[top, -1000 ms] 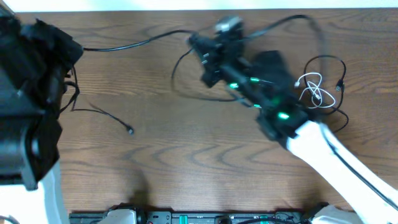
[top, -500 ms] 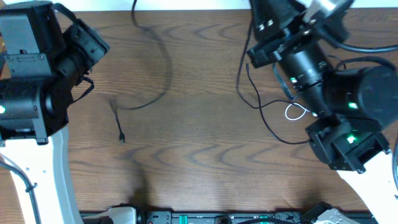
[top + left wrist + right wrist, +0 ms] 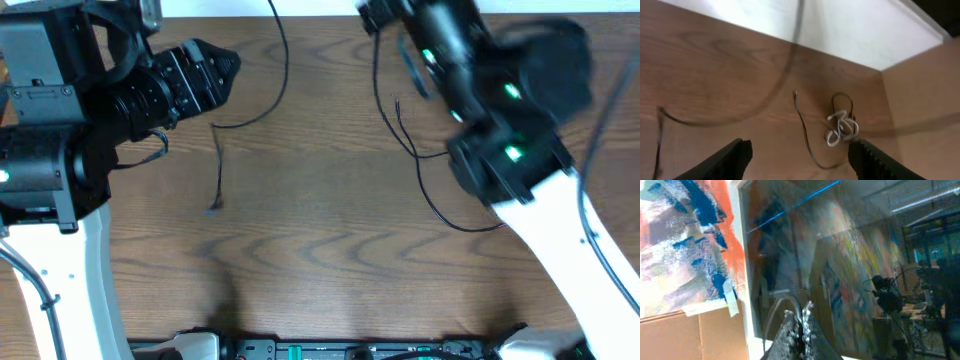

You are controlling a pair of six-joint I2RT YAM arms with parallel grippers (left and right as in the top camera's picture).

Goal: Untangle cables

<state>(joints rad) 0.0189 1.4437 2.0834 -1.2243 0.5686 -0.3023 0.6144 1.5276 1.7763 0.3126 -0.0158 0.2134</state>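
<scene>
One black cable [image 3: 262, 108] curves from the table's far edge down to a loose end [image 3: 214, 206] at left centre. My left gripper [image 3: 230, 64] hangs open above it, holding nothing. In the left wrist view it [image 3: 801, 150] frames the white cable [image 3: 841, 128], bunched with a small black loop, and a second black cable [image 3: 804, 127]. Another black cable [image 3: 422, 170] climbs to my right gripper [image 3: 372, 14] at the far edge. The right gripper [image 3: 800, 313] points upward, shut on this black cable [image 3: 774, 311]. In the overhead view the right arm hides the white cable.
The left arm's bulky body [image 3: 50, 120] fills the left side. The right arm [image 3: 510, 150] crosses the right side, blurred by motion. A white wall [image 3: 850, 30] borders the table's far edge. Equipment [image 3: 330, 350] lines the near edge.
My left gripper has opened and swung right over the table. The right arm has swept toward the far edge, pulling its black cable up. The left cable's end has slid right.
</scene>
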